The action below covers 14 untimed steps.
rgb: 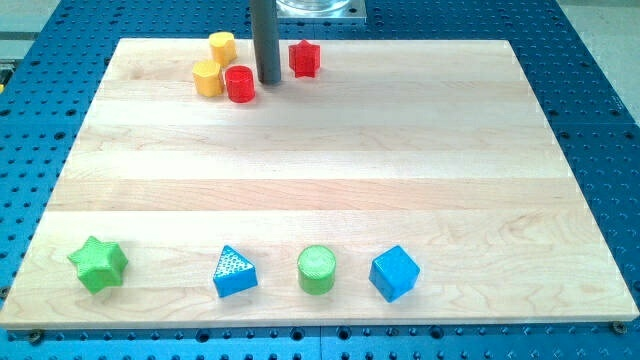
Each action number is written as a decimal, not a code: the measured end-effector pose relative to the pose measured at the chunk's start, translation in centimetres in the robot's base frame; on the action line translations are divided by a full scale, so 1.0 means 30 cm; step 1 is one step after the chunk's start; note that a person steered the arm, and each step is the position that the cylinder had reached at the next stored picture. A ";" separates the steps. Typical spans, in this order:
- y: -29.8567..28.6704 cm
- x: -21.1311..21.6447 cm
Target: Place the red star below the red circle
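Presently on the tabletop:

- Tabletop: pale wooden board of joined planks with visible grain, lying on a blue perforated metal base.
- My tip: lower end of a straight, smooth dark grey rod, standing upright near the view's top, between the red circle and the red star, just beside the circle. No hand is fitted, so there is nothing to spread or press together.
- Red star: small chunky block, to the view's right of the rod, apart from it.
- Red circle: short cylinder, to the view's left of the tip and lower than the star.
- Yellow blocks: one near the top edge, rounded; one faceted, touching or nearly touching the red circle's left side.
- Green star: ridged top face, bottom left.
- Blue triangle: speckled top face.
- Green circle: short cylinder, finely ribbed top.
- Blue cube: turned corner-on, rightmost in the bottom row.
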<state>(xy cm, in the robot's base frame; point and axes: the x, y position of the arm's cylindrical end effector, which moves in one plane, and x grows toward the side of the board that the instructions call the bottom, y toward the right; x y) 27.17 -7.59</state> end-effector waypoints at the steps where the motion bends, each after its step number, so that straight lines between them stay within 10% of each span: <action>1: -0.066 0.068; 8: -0.099 0.273; 10: 0.330 0.065; 14: 0.115 -0.198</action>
<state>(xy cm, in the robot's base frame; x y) 21.21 -4.13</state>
